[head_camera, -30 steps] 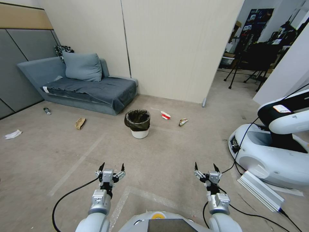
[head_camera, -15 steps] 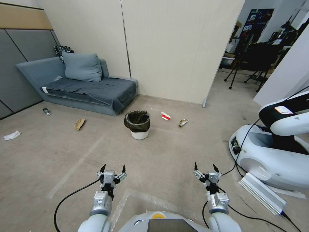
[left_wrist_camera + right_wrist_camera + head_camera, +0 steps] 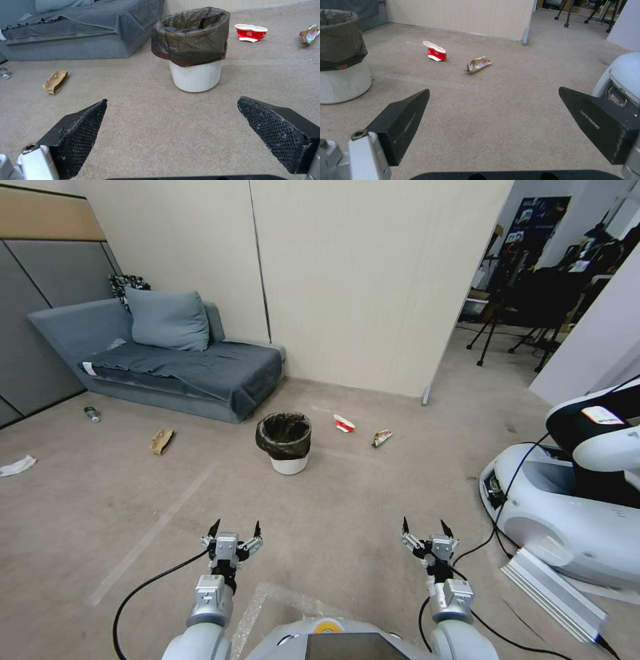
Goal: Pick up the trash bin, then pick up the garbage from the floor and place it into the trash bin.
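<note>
The trash bin (image 3: 289, 465), white with a black liner, stands upright on the carpet well ahead of both grippers, also in the left wrist view (image 3: 196, 77) and the right wrist view (image 3: 343, 82). Garbage lies around it. A crushed red-and-white cup (image 3: 344, 424) (image 3: 250, 32) (image 3: 435, 51) and a shiny wrapper (image 3: 381, 437) (image 3: 479, 64) are on its right. A brown paper bag (image 3: 161, 441) (image 3: 55, 82), a small bottle (image 3: 91, 414) and a white tissue (image 3: 16, 466) are on its left. My left gripper (image 3: 235, 529) (image 3: 172, 100) and right gripper (image 3: 425, 527) (image 3: 494, 89) hover low, open and empty.
A grey sofa (image 3: 180, 367) stands against the wall behind the bin on the left. Another white robot base (image 3: 567, 507) with cables and a metal rail (image 3: 557, 593) takes up the floor at the right. A beige partition wall (image 3: 347, 280) rises behind the bin.
The whole head picture has shifted slightly, so the camera has moved. The bin and litter stay put on the floor, and both grippers hold the same open pose.
</note>
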Tool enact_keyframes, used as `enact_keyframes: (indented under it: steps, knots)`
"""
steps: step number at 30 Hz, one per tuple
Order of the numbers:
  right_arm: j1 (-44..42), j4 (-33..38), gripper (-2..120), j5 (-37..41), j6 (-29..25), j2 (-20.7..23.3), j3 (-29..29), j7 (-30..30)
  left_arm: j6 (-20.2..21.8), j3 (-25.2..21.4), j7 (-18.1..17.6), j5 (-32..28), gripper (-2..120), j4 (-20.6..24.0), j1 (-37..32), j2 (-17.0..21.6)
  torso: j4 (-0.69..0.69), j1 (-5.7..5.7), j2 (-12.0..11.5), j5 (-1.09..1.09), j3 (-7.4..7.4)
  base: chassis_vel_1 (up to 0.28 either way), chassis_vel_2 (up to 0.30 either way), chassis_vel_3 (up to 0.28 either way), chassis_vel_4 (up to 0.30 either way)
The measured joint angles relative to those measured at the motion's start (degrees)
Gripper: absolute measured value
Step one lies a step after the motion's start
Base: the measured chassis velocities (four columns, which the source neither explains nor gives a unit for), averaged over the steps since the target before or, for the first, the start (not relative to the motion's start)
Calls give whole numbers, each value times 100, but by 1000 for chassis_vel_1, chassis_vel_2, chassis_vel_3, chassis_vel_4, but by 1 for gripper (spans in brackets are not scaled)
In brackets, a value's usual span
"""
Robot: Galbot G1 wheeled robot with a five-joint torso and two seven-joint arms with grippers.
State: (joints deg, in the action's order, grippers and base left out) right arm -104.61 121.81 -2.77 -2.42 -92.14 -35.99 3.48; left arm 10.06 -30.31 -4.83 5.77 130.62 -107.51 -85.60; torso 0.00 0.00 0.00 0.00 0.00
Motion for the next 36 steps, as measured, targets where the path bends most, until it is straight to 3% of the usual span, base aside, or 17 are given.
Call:
enact_keyframes:
  steps: [36]
  knots:
    - [30, -105, 100, -28, -102, 0, 0, 26, -11, 29, 38, 66, 100, 7, 2, -55, 0, 0, 0, 0, 0, -86, 88, 80, -87]
